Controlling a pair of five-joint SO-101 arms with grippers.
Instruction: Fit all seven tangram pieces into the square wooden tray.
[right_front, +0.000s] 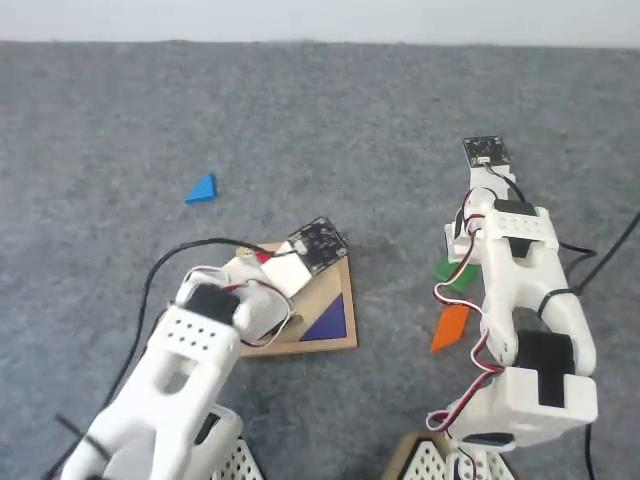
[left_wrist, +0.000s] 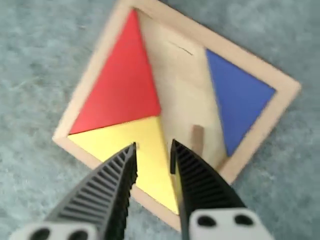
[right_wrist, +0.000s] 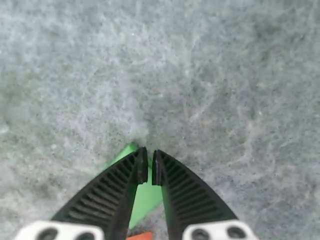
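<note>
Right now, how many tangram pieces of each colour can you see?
red piece: 1
yellow piece: 1
big blue piece in the tray plus small blue piece on the table: 2
green piece: 1
orange piece: 1
Total: 6

Tray (left_wrist: 280, 107): pale wood. Inside it: red triangle (left_wrist: 120, 85), dark blue triangle (left_wrist: 237, 97), and yellow triangle (left_wrist: 135, 145) under the left gripper (left_wrist: 152, 150) tips. Green piece (right_wrist: 146, 196) lies beneath the right gripper (right_wrist: 147, 165), with orange piece (right_front: 450, 327) beside. Table cover (right_front: 300, 120): mottled grey.

The counter (right_front: 330, 120) has a fuzzy gray cover. A pale wall (right_front: 320, 18) stands behind it.
</note>
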